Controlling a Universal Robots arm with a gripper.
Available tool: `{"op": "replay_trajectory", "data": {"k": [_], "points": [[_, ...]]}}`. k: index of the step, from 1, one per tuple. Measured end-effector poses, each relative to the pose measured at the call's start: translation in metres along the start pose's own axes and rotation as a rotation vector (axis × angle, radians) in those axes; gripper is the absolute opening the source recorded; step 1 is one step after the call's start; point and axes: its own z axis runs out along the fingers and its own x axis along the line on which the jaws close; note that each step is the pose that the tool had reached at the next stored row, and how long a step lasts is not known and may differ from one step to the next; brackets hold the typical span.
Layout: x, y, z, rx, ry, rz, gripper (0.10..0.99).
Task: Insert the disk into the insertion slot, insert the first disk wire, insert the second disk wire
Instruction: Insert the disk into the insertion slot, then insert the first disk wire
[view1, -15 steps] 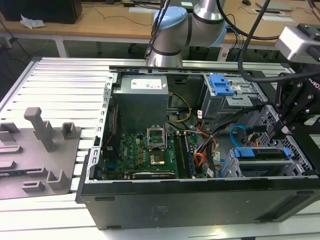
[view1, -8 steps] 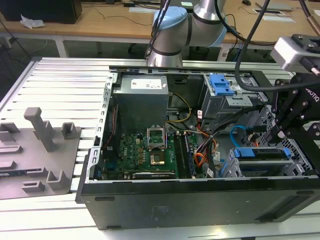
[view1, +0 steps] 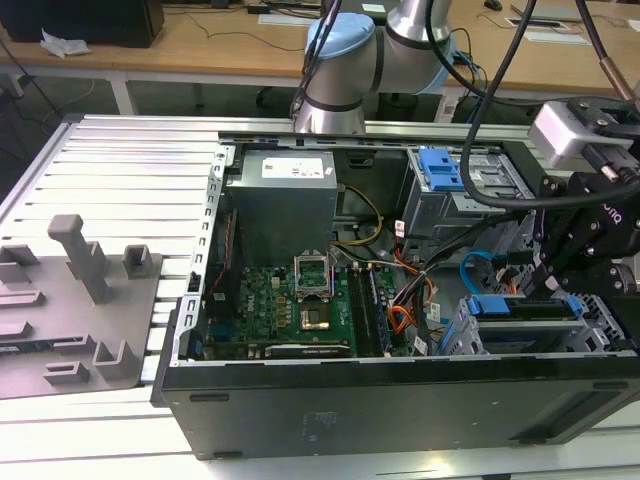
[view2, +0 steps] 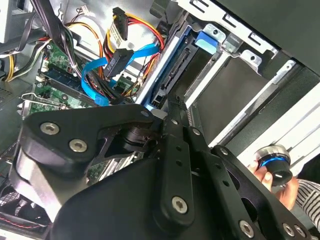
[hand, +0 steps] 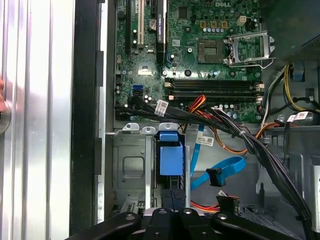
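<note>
Over the insertion slot (hand: 131, 172) | gripper (hand: 174, 196) poised, clenched or released: cannot tell | disk (hand: 170, 157) sits in slot; judged stiff, weighty, shock-fragile | hold by blue carrier edges

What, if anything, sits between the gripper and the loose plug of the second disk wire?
Nothing visible. In the first wrist view the second disk wire lies beside the disk, with open space toward the gripper.

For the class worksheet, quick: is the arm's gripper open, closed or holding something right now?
Gripper: cannot be told; it is close to the disk, which lies in the insertion slot.
</note>
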Motion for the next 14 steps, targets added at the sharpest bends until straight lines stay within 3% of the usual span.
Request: {"op": "replay_trajectory", "data": {"k": [13, 14], "points": [[0.0000, -0.0002, 0.0006, 0.000, -0.0003, 0.000, 0.106], [0.0000, -0.0029, 0.0005, 0.000, -0.0005, 0.000, 0.106]]}}
